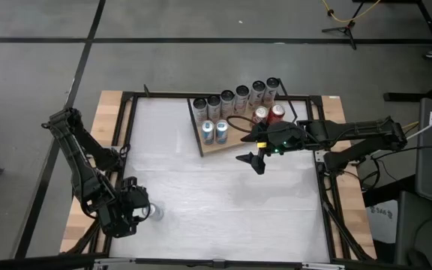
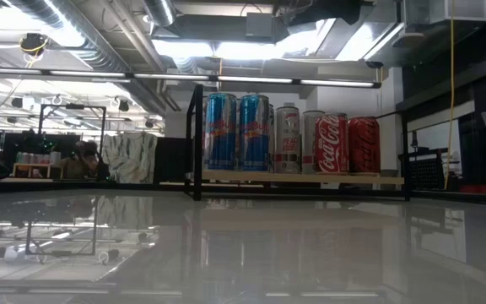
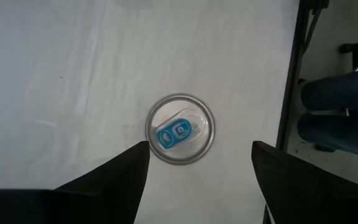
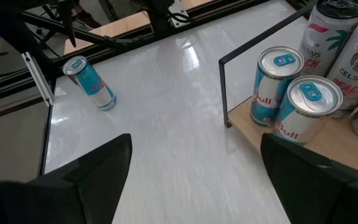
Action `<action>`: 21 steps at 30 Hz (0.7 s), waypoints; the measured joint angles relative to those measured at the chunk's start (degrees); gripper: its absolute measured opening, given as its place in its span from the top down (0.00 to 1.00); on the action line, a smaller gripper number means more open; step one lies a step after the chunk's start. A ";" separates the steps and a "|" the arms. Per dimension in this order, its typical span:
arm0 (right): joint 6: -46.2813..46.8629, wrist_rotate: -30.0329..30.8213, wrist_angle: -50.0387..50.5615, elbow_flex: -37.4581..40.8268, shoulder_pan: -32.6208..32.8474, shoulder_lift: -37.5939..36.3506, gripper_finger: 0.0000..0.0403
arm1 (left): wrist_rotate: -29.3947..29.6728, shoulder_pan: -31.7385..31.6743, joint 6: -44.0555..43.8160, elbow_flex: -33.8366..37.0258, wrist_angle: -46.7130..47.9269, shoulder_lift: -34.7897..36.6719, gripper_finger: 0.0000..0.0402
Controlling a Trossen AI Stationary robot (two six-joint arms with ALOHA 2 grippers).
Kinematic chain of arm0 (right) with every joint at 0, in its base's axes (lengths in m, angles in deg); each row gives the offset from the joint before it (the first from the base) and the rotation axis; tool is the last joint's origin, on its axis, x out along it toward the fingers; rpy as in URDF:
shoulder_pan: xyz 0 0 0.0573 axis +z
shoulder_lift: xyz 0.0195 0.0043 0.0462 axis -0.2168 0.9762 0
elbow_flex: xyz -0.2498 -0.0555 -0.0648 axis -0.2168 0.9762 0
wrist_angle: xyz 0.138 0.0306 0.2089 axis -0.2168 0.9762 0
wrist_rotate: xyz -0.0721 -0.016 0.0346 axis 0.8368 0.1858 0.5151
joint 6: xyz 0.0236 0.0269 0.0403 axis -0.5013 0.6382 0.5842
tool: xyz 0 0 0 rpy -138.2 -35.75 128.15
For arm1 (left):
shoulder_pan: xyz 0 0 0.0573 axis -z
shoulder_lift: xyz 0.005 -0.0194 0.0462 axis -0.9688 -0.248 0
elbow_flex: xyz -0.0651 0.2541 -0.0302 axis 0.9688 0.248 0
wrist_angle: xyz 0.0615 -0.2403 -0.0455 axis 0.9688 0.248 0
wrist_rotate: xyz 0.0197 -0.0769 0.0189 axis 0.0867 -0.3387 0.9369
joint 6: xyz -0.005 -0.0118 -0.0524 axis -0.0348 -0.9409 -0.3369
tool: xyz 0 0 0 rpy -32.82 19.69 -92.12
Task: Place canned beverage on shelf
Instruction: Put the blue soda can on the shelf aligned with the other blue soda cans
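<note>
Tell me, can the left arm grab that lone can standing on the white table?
Probably yes. The left gripper hangs right above the lone can with its fingers open and nothing between them. The can stands upright, apart from the shelf.

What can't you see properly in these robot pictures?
- The lone can: the left wrist view shows only its top, so its label is hidden; in the high view the left gripper partly covers it.
- The shelf: its right part is hidden under the right gripper and arm.
- The back-row cans: too small for names in the high view.
</note>
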 joint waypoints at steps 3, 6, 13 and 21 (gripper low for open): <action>0.00 -0.02 0.00 0.00 0.01 0.00 0.14 | 0.00 0.00 -0.17 0.27 -0.12 0.00 0.32; 0.00 -0.02 0.00 -0.02 0.02 0.00 0.14 | -0.11 0.00 -2.36 1.34 -0.07 0.00 0.32; -0.02 -0.02 0.00 -0.02 0.02 0.00 0.14 | -0.61 0.00 -6.07 2.86 -0.02 0.00 0.32; -0.02 -0.02 0.01 -0.01 0.01 0.00 0.14 | 0.75 0.00 -6.06 2.93 0.00 -0.20 0.32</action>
